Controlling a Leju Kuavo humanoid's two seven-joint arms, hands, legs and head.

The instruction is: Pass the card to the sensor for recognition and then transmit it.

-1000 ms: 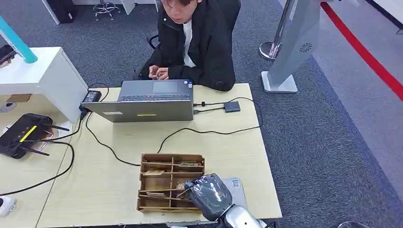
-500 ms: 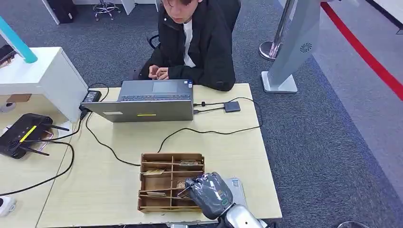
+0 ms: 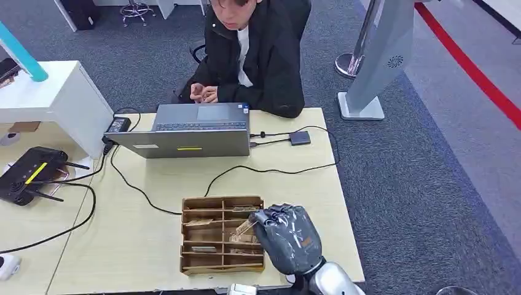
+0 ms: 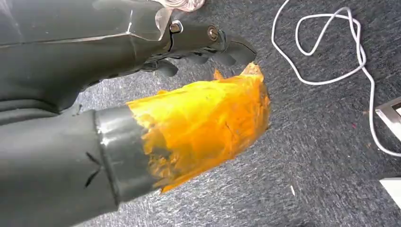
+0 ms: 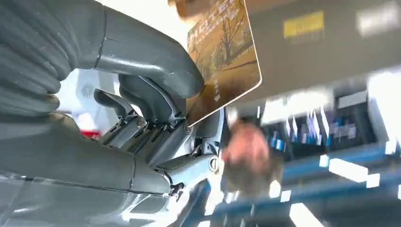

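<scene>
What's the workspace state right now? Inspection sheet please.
Surface: pale wooden table, level.
Job's things: brown printed card pinched in right hand, above the brown wooden compartment tray, which holds more cards.
Clutter: grey laptop, black router on the neighbouring desk.
Hands: right holds the card; left hand hangs over carpet, holding nothing.
Cables: black cable crosses the table; white cable on the floor.
Surroundings: seated person in black jacket.

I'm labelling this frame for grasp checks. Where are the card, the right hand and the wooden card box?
card (image 5: 222, 56): right wrist view, middle of its printed face.
right hand (image 3: 287, 238): head view, back of the hand.
wooden card box (image 3: 212, 203): head view, far rim.
</scene>
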